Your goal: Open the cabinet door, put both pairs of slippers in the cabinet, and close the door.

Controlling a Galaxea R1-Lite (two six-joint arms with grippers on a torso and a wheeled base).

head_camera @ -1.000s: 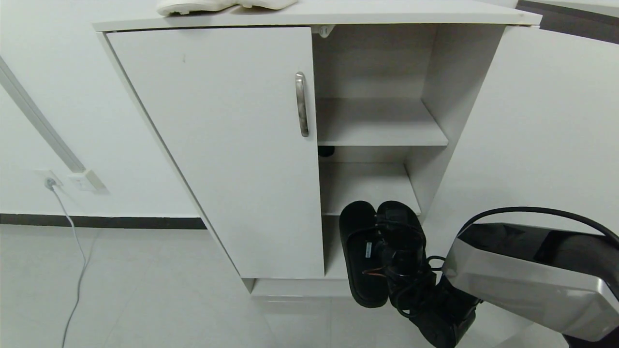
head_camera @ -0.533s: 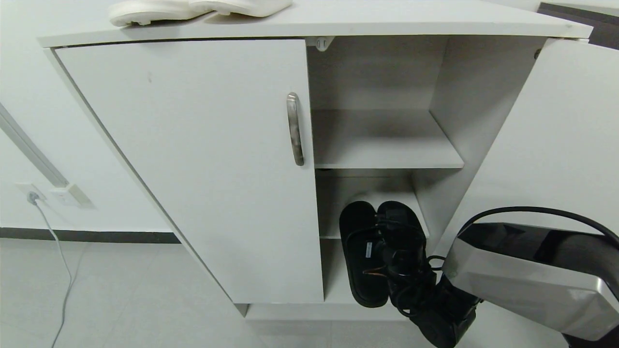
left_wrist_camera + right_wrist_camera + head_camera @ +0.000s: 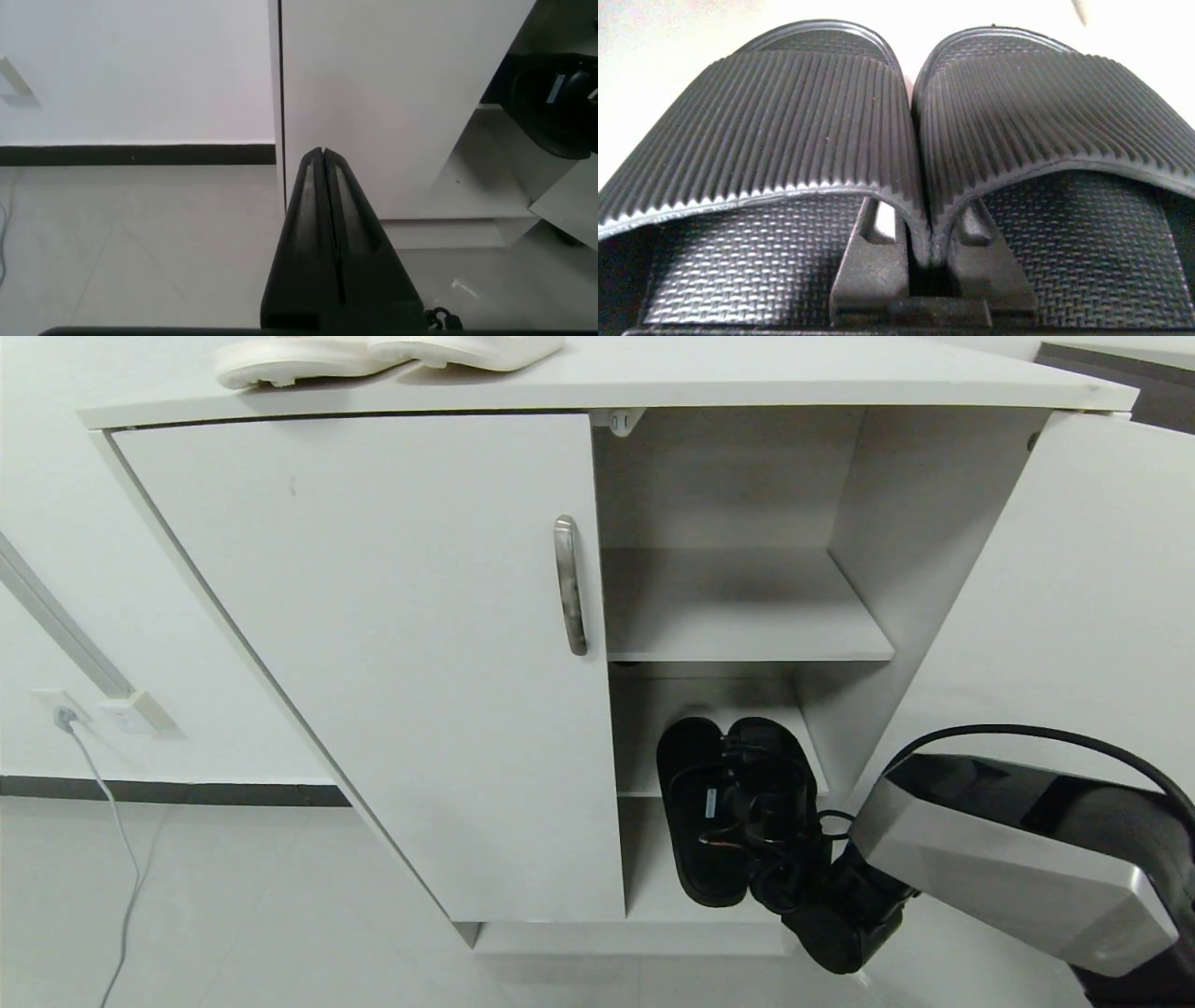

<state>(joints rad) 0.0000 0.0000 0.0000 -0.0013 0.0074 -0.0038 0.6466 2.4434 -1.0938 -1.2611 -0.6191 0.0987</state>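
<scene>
At the lower centre of the head view, the right gripper (image 3: 770, 840) was clenched on the black slippers (image 3: 714, 821), which hung toe-up in front of the cabinet's (image 3: 607, 378) open right half, level with the lower shelf (image 3: 644, 737). Whether they touched that shelf's edge could not be told. The right wrist view showed the fingers (image 3: 878, 266) pinching the two ribbed straps together where they met. The left gripper (image 3: 322, 163) hung low beside the closed door, its jaws pressed together on nothing.

The likeliest fault from here looked to be a slip. The hold took only the inner strap edges, so a knock of the toes against the shelf front could pull one slipper free or twist the pair. The gap under the upper shelf (image 3: 738, 616) seemed tight, so too steep an entry might jam the soles. The open door (image 3: 1074, 597) stood close to the right arm and might be bumped.

Counted: two black slippers held as one pair; two white slippers (image 3: 373, 353) on the cabinet top at upper left, still to be stowed; two doors, the closed door (image 3: 373, 644) on the left and the other open; one handle (image 3: 569, 583); two shelves.
</scene>
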